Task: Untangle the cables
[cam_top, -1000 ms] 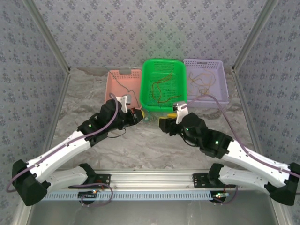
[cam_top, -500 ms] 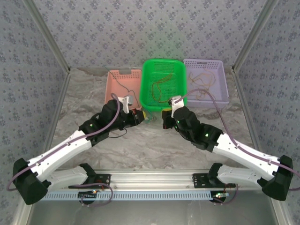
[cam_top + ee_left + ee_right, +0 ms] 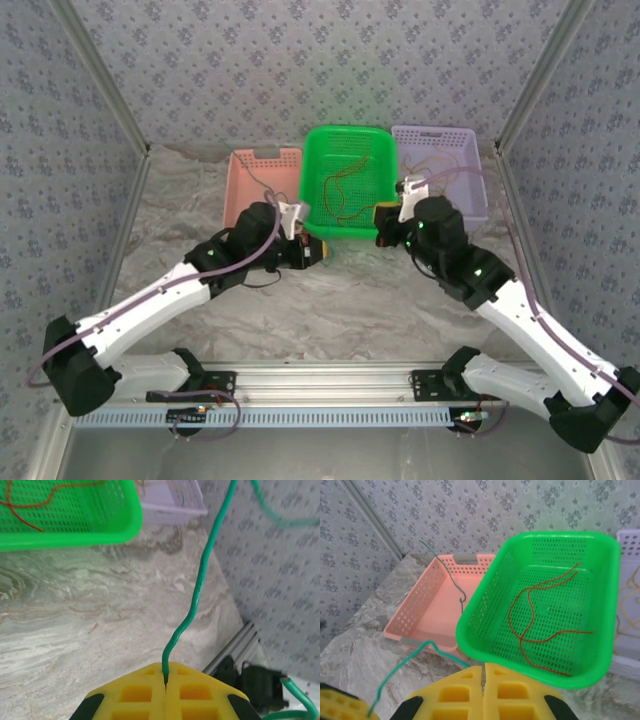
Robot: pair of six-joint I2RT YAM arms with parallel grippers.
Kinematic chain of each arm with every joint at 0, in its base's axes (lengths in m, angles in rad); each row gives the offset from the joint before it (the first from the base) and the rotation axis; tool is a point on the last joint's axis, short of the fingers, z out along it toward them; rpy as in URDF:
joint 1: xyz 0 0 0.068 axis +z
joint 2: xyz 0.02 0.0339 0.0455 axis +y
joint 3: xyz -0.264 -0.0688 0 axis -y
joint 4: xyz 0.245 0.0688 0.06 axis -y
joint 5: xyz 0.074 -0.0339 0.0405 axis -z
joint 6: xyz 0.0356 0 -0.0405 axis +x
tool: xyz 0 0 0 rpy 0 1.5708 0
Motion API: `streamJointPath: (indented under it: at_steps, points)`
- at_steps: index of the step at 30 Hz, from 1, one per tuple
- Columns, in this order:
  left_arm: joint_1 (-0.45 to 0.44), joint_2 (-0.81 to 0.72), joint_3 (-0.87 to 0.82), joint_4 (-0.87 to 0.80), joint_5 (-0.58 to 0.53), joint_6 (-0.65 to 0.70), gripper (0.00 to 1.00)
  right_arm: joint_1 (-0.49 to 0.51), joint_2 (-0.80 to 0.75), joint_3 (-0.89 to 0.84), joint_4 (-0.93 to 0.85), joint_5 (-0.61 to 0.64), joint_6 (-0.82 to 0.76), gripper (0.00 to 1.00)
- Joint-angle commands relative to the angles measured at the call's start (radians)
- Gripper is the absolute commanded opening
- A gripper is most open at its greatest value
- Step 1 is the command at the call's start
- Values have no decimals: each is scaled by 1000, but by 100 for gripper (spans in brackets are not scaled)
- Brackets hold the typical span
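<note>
– While the green cable (image 3: 200, 580) spans the gap between the two arms, what holds it?

– The left end effector (image 3: 165, 677) is closed, with the cable clamped in the seam between its yellow fingers. From there the cable rises toward 1 o'clock in the left wrist view. The right end effector (image 3: 483, 672) has its fingers pressed together. The cable comes in from 8 o'clock and passes behind their tips, so it appears clamped there as well.

– Location of the other cables?

– The red-orange cable (image 3: 522, 638) lies loose inside the green basket (image 3: 560, 535). The dark teal cable (image 3: 455, 585) sits in the pink basket (image 3: 435, 615), one end rising above its rim. The yellow cable (image 3: 433, 168) lies in the purple basket (image 3: 460, 215).

– Basket layout?

– Three side by side at 12 o'clock on the tabletop (image 3: 350, 300): pink at 11, green in the centre, purple at 1. The left end effector is just off the green basket's 7 o'clock corner, and the right end effector is at its 5 o'clock corner.
</note>
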State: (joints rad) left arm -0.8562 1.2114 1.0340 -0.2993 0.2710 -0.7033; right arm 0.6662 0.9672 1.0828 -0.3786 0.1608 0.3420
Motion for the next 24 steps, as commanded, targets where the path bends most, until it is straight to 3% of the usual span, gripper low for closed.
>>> streamJointPath:
  at_steps: [1, 5, 9, 14, 17, 22, 24]
  points:
    - [-68, 49, 54, -184, 45, 188, 0, -75, 24, 99, -40, -139, -111, 0]
    - [-130, 92, 87, -273, 20, 280, 0, -119, 60, 190, -82, -179, -275, 0]
    - [-159, 121, 77, -297, 31, 327, 0, -182, 77, 230, -74, -240, -317, 0]
    - [-210, 169, 82, -289, 9, 376, 0, -256, 128, 268, -35, -356, -201, 0]
    - [-236, 191, 90, -294, -64, 395, 0, -283, 161, 277, -26, -409, -143, 0]
    - [-198, 142, 95, -275, -192, 301, 0, -265, 124, 223, -20, -425, -120, 0]
    - [-163, 104, 87, -253, -192, 249, 6, -255, 98, 186, -14, -417, -115, 0]
